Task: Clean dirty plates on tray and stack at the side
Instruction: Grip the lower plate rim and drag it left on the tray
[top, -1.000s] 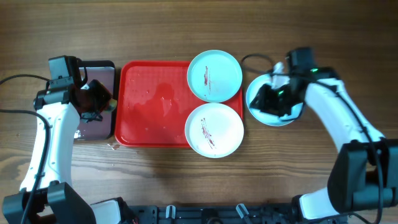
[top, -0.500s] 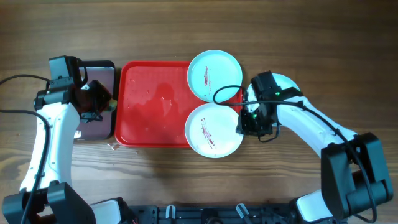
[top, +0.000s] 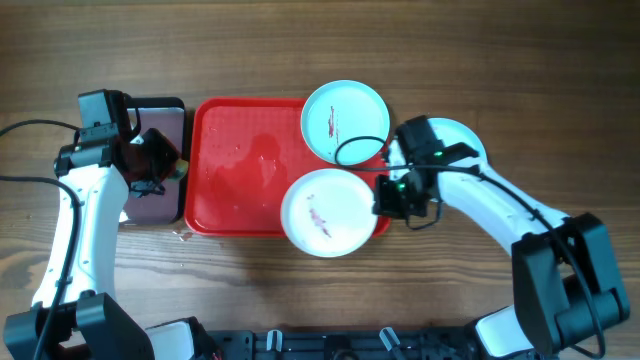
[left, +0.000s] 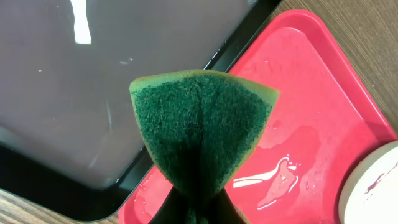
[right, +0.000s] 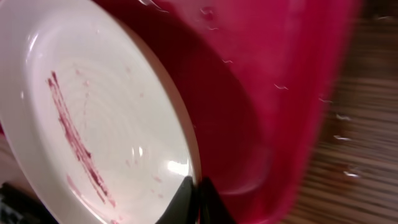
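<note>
The red tray (top: 240, 170) holds a pale turquoise plate (top: 345, 120) with a red smear at its far right. My right gripper (top: 383, 197) is shut on the right rim of the white plate (top: 325, 212), which is smeared dark red and tilted over the tray's front right corner. The right wrist view shows the fingers (right: 199, 194) pinching that rim (right: 93, 112). A second turquoise plate (top: 463, 133) lies on the table to the right, partly hidden by the arm. My left gripper (top: 163, 160) is shut on a green sponge (left: 202, 137) above the tray's left edge.
A black tray (top: 160, 110) with a brownish wet inside stands left of the red tray, under my left gripper. Water pools on the red tray's floor (left: 280, 180). Bare wooden table lies all around.
My right gripper moved left from the turquoise plate on the table to the white plate, closed on its right rim and shifted it left and tilted it. The left arm has not moved.
</note>
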